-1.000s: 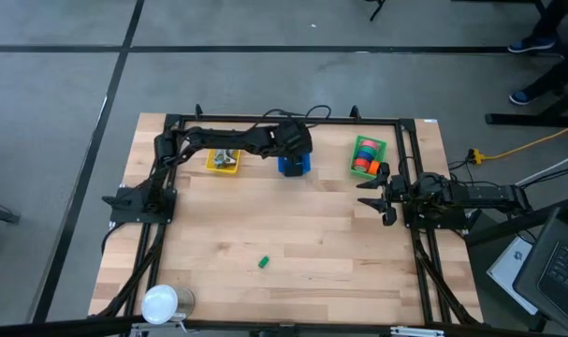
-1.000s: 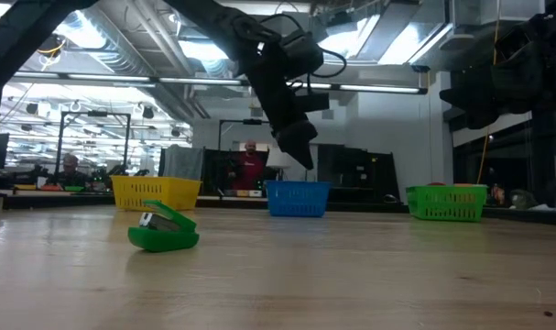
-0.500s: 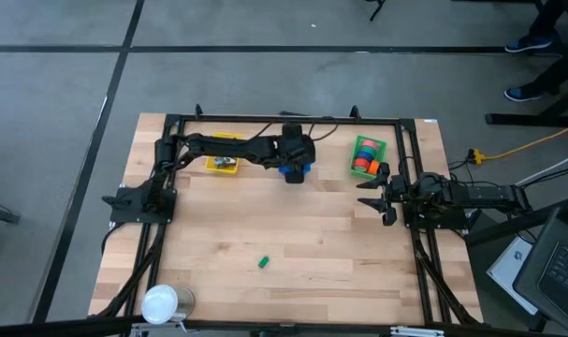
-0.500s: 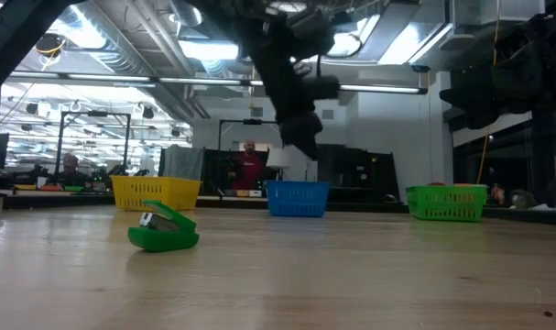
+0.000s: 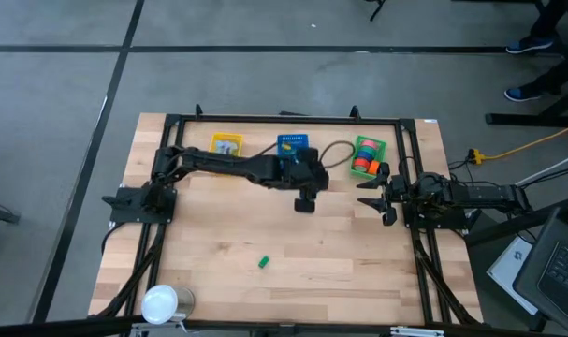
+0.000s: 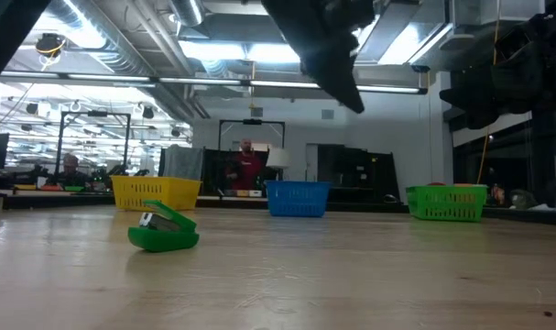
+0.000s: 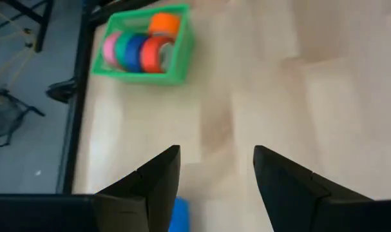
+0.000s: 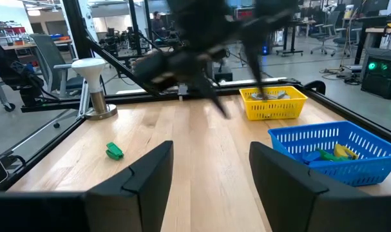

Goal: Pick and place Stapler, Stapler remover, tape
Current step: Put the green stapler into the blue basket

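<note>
Green stapler (image 5: 263,263) sits alone mid-worktop; your left tool (image 5: 305,201) is part open, empty, and high. Off-centre descent could knock it away.

Tape rolls (image 7: 138,50) in green basket (image 7: 177,61); green stapler (image 6: 164,231) mid-table.

The bench (image 5: 293,253) is pale planked wood, smooth and matt; the three baskets (image 6: 298,198) look like plastic mesh; the tape rolls (image 7: 138,50) look glossy.
</note>
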Action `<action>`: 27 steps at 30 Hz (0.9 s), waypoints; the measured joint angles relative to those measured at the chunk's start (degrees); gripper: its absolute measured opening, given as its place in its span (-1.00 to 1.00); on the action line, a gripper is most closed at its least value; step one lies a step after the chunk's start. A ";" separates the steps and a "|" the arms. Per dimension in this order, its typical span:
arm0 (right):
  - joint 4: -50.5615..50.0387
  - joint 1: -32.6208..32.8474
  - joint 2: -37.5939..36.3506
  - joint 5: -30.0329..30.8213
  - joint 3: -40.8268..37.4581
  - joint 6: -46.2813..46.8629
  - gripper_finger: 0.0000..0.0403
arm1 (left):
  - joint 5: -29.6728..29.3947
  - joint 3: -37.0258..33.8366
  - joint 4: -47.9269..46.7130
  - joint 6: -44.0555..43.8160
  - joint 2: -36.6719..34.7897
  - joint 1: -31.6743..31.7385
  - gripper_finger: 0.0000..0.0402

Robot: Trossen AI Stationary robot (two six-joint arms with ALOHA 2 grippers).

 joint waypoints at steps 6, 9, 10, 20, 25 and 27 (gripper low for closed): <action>0.02 0.02 0.00 0.02 0.02 0.00 0.04 | 2.41 0.04 -6.56 -7.43 -0.83 -5.18 -0.03; 0.00 0.02 0.00 0.02 0.02 0.02 0.04 | 3.00 0.04 -9.86 -12.47 -0.98 -7.90 -0.03; 0.02 0.00 0.00 0.02 0.00 0.00 0.04 | 2.82 0.04 -10.80 -13.89 -1.01 -8.81 -0.03; 0.01 0.01 0.00 0.01 0.00 0.02 0.04 | 0.65 0.04 -18.07 -32.68 -1.14 -15.86 -0.04; 0.00 0.02 0.00 0.02 0.02 0.00 0.04 | 1.31 0.02 -28.57 -48.12 -1.14 -18.53 -0.04; 0.01 0.02 0.00 0.01 0.02 0.02 0.04 | 1.45 0.02 -31.97 -52.97 -1.14 -20.01 -0.04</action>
